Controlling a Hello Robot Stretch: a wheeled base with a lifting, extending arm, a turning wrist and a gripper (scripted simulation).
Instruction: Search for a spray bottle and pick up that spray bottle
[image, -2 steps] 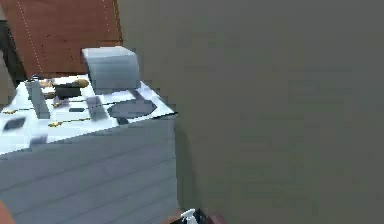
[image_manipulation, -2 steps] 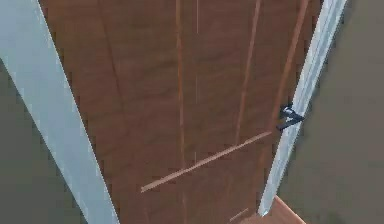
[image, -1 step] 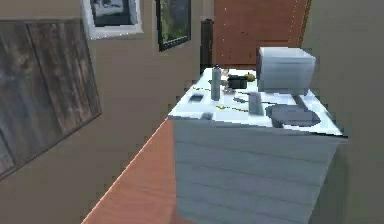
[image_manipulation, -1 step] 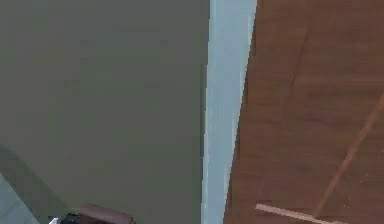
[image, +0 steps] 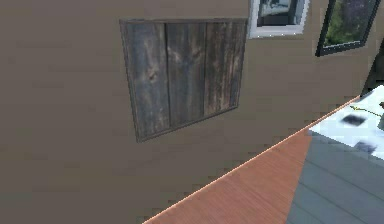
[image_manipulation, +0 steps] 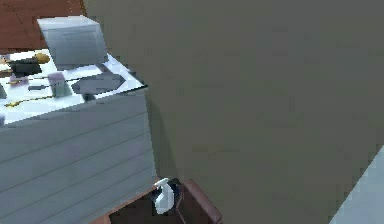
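Dark wood panel (image: 185, 75) on wall (image: 60, 130) ahead. Counter (image_manipulation: 80, 150) (grey box (image_manipulation: 72, 40) on top), white-black blob (image_manipulation: 164, 198) at its foot. Gripper state: can't tell.

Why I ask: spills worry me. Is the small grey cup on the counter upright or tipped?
Upright: the small grey cup stands taller than wide on the counter.

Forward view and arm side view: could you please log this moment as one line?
phase: search | ahead: wall, wooden panel | side: counter, grey box on top, white-and-black thing at its foot
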